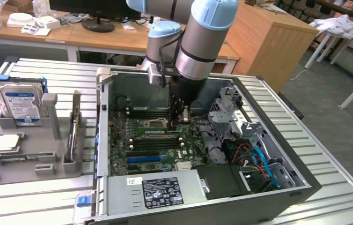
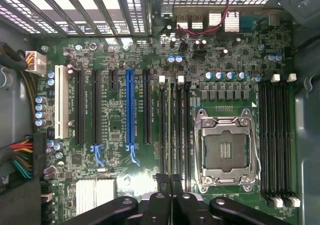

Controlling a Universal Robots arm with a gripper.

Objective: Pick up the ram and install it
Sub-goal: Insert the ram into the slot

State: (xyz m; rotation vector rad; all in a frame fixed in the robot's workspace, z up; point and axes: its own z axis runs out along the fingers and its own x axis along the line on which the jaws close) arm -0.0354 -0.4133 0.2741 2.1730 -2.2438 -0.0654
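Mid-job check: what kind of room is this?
Probably a lab or office workshop: an open computer case sits on a slatted metal table, a parts holder carries a hard drive, and wooden desks with a monitor stand behind.

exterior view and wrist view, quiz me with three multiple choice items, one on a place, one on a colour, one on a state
1. Where does the hard drive stand?
A. in the grey holder, at the exterior view's left of the computer case
B. inside the case
C. on a wooden desk

2. What colour is the one coloured slot among the black slots?
A. red
B. blue
C. yellow

3. The processor socket is:
A. empty
B. under a fan
C. covered with tape

Answers:
1 A, it stands upright in the holder, outside the case.
2 B, the wrist view shows it blue.
3 A, nothing sits in it.
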